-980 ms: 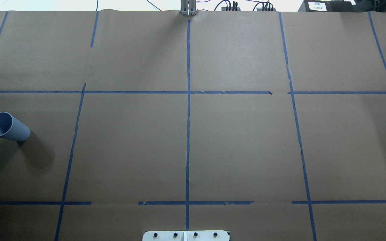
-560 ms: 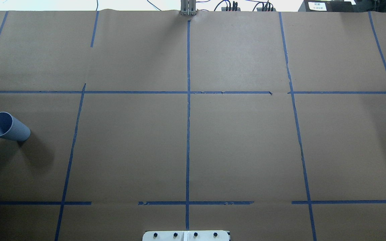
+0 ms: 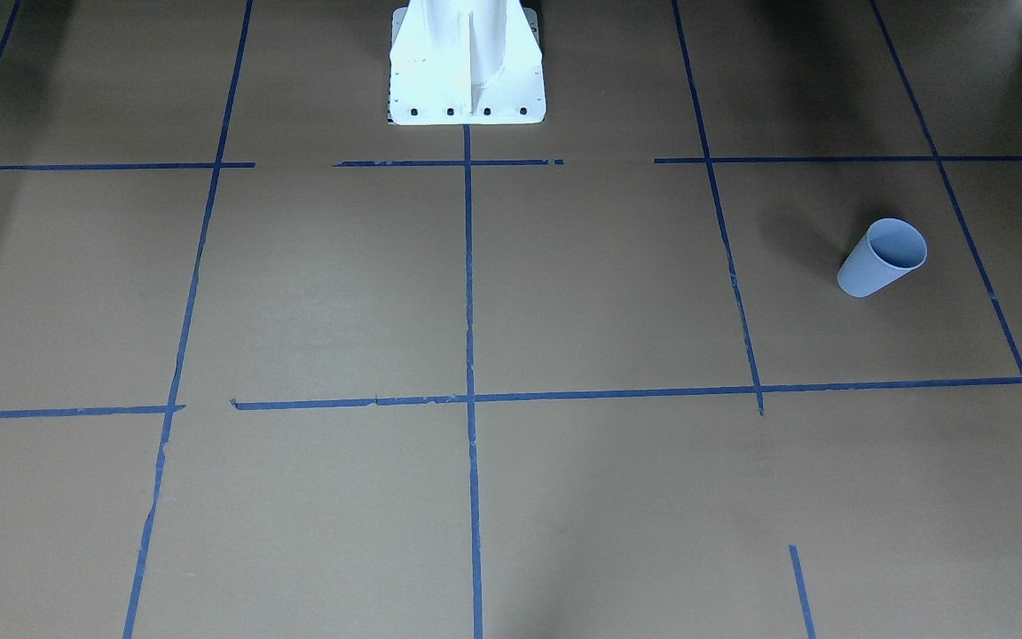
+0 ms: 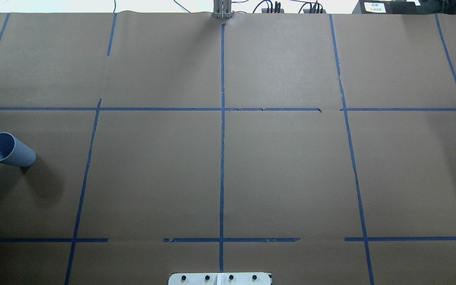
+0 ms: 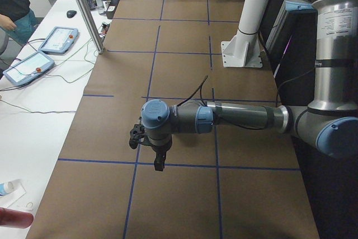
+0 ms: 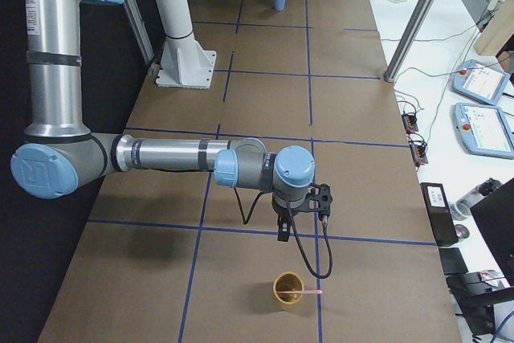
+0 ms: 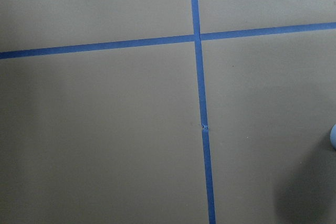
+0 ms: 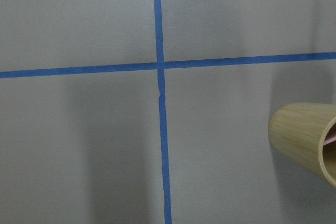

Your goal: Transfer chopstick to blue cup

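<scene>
1. We count one blue cup [image 4: 8,149], standing upright at the table's [image 4: 291,178] end on the robot's left, with nothing showing inside it.
2. We count one white robot base [image 4: 220,278] at the middle of the near edge, with four dark bolts in a row.
3. We count one bamboo cup [image 6: 288,290] and one pink chopstick [image 6: 310,291]. The chopstick sits in the bamboo cup, one end sticking out over the rim. That cup is at the table's end on the robot's right, well apart from the blue cup.
4. We count two teach pendants [image 6: 482,82] on the side bench.
5. We see a white label on the black box [image 4: 374,6] at the overhead view's top right, but its writing is too small for us to read.
6. The left arm's forearm reaches out level over the brown paper and the wrist turns down, so the left gripper [image 5: 159,163] points at the table above a blue tape line. We cannot tell how far its jaws are apart, and we see nothing in them.
7. The right arm is posed the same way. The right gripper [image 6: 283,230] hangs pointing down, near the bamboo cup but not touching it. We cannot tell its jaw gap either.
</scene>
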{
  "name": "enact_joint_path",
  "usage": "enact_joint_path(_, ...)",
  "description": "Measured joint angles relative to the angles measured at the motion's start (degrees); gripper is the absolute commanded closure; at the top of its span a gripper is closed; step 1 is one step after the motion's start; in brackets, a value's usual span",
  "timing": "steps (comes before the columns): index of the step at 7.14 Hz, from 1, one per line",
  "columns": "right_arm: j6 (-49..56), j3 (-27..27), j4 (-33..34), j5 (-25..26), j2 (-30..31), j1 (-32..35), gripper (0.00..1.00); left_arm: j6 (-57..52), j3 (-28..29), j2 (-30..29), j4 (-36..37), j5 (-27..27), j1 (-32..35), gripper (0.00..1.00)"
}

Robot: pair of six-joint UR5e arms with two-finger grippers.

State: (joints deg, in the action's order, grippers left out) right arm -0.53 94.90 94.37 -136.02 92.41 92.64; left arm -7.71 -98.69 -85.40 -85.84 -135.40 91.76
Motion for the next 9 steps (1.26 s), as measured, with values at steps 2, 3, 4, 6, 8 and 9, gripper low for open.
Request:
enact_joint_path(2,-0.14,0.48,-0.03,-0.09,-0.03,0.00,0.01,11.01,-0.53,0.08,-9.38,-3.34,-4.71,0.00)
enact_joint_path(3,-0.16,0.92,-0.03,-0.09,-0.03,0.00,0.01,20.61,-0.56,0.19,-16.30,-4.11,-8.95,0.00)
enact_joint_path(4,-0.17,1.43,0.00,-0.04,-0.03,0.00,0.01,30.43,-0.56,0.34,-22.80,-4.24,-13.31,0.00)
enact_joint_path(6,-0.21,1.74,-0.01,0.04,-0.03,0.00,0.01,40.21,-0.13,0.53,-28.13,-3.93,-19.99,0.00)
enact_joint_path(8,-0.20,1.78,0.02,0.05,-0.02,0.00,0.01,42.07,0.37,0.58,-28.86,-3.80,-22.88,0.00)
enact_joint_path(9,-0.21,1.78,0.03,0.07,0.02,0.00,0.01,42.26,0.67,0.57,-28.91,-3.76,-24.13,0.00)
